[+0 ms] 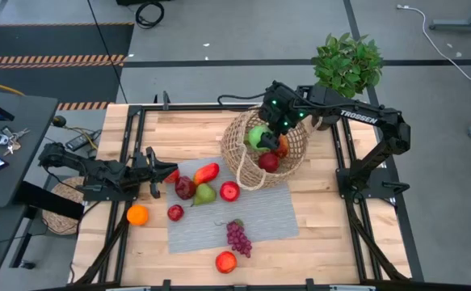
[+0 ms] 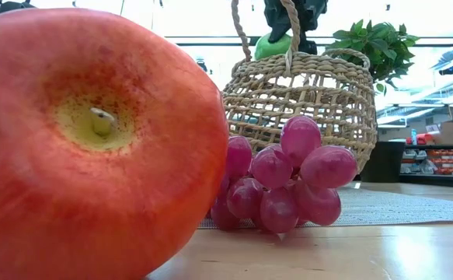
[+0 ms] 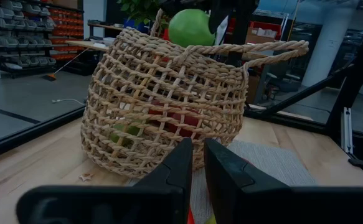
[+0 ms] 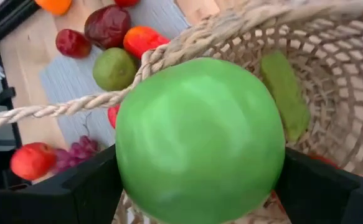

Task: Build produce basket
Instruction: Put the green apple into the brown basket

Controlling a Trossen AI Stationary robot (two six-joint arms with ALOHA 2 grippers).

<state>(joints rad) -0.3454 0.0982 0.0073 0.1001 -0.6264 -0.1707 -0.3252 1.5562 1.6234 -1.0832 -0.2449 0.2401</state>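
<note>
Nearest the front edge of the worktop [image 1: 316, 234] lie a red apple [image 1: 225, 261] and a bunch of purple grapes [image 1: 237, 237], the grapes on the grey mat [image 1: 267, 214], both waiting to be packed. Farther back, a small red fruit [image 1: 175, 212] and an orange [image 1: 137, 214] sit near the mat's left edge, and a green pear [image 1: 204, 194], a red apple [image 1: 229, 191], another red fruit, a dark red fruit [image 1: 185, 187] and a red-and-orange pepper [image 1: 206, 172] cluster just beside the left end effector [image 1: 156, 183], which is held above the worktop with its fingers closed on nothing. Behind them the wicker basket [image 1: 243, 158] already holds a few pieces, red and green showing through the weave. The right end effector [image 4: 200, 186] hangs over the basket's mouth with its fingers spread wide around a green apple [image 4: 200, 140], so that piece looks about to be dropped in. By this judgement the job is under halfway, with nine pieces left outside. The right and front of the worktop are open; the basket's loop handle [image 4: 75, 102] crosses close by the green apple, and a potted plant [image 1: 346, 63] stands beyond the far edge.
</note>
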